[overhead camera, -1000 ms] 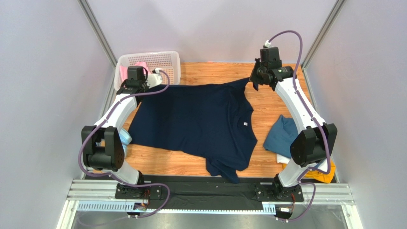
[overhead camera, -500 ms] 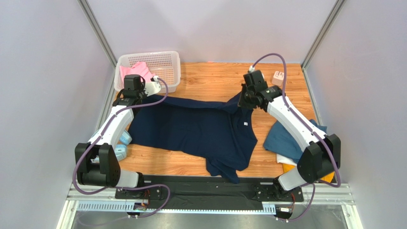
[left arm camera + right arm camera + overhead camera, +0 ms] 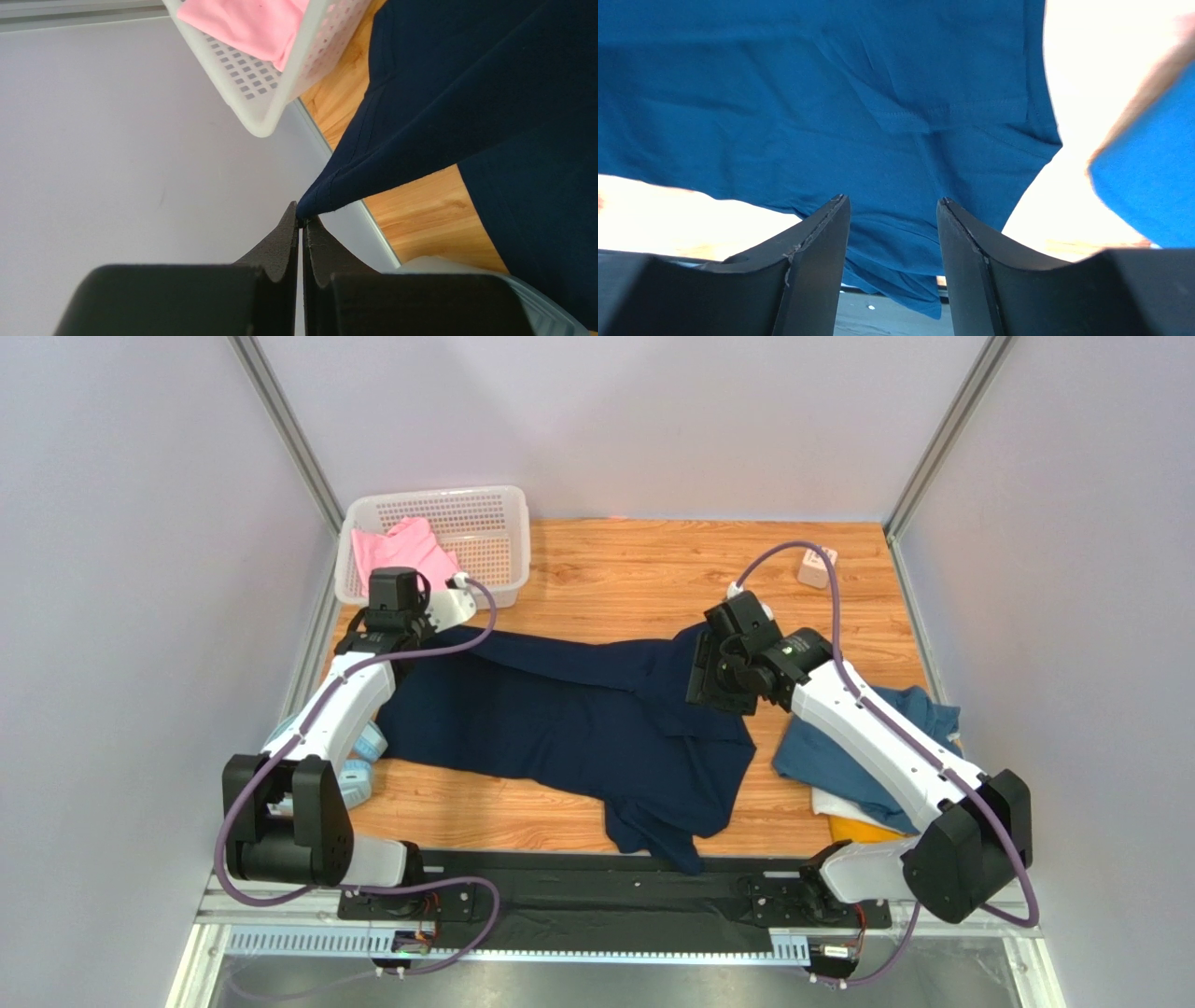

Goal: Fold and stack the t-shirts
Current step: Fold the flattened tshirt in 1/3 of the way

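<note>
The right gripper [image 3: 892, 201] was up at the back of the table [image 3: 617, 560] a second ago, holding a corner of the navy t-shirt [image 3: 589, 728]. Now it has come closer, down over the middle of the shirt, and its two fingers stand apart with nothing between them. The left gripper [image 3: 300, 222] is still pinched tight on the other corner, near the white basket [image 3: 491, 511], and the shirt's far edge now lies folded over itself on the table.

no legible text, label, brand, number or sign showing; dark navy cloth t-shirt [image 3: 561, 721] and white perforated plastic basket [image 3: 484, 539] both appearing plain, unmarked in these views.
</note>
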Available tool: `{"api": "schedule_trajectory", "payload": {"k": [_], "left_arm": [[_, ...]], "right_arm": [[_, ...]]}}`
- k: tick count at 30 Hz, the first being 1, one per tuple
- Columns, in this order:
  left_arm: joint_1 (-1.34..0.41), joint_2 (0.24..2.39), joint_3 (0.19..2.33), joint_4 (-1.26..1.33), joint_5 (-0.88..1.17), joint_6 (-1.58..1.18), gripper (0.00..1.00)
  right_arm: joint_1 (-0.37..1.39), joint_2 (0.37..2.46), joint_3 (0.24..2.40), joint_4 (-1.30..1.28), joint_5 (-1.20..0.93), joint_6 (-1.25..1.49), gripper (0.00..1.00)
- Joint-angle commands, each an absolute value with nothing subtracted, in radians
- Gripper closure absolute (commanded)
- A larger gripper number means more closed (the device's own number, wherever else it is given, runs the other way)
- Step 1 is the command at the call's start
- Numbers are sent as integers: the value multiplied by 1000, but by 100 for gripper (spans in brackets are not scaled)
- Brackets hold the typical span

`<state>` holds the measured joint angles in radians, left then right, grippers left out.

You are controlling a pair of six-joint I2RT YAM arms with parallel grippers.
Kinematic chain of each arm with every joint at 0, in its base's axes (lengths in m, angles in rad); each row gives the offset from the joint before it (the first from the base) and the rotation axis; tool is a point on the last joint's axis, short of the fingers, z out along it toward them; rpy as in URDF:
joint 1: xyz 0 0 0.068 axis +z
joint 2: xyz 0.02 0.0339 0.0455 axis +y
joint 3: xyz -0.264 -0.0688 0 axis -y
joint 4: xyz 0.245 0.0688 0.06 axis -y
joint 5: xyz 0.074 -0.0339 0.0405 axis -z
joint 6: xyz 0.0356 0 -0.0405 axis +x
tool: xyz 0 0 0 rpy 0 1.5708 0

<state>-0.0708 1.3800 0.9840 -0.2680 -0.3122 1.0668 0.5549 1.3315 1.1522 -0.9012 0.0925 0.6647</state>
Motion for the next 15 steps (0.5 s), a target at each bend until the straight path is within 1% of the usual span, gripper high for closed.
{"api": "schedule_trajectory", "payload": {"k": [1, 3, 7, 8, 9, 10, 11, 12, 13, 15], "left_arm": [[-75, 1330, 971, -301, -305, 1020, 100], [-75, 1307, 954, -311, -307, 1008, 100], [-75, 1253, 890, -316, -310, 989, 100], [-75, 1230, 859, -316, -313, 983, 100], [-75, 1218, 845, -318, -313, 980, 98], [-75, 1206, 833, -330, -313, 973, 75], [-75, 1181, 822, -336, -310, 960, 63], [-75, 1171, 804, -342, -308, 954, 60], [-75, 1157, 798, -360, -307, 947, 60], [-75, 1117, 782, -367, -299, 933, 59]], "right_arm": [[523, 1379, 1371, -899, 184, 608, 45], [486, 1439, 1458, -881, 212, 577, 45], [364, 1616, 1557, -830, 261, 529, 47], [347, 1697, 1572, -825, 264, 526, 47], [335, 1733, 1584, -815, 270, 523, 48], [301, 1777, 1615, -815, 261, 525, 50], [290, 1840, 1627, -815, 247, 531, 52], [278, 1874, 1643, -815, 220, 535, 54], [258, 1894, 1661, -813, 206, 540, 57], [247, 1936, 1675, -810, 192, 543, 58]]}}
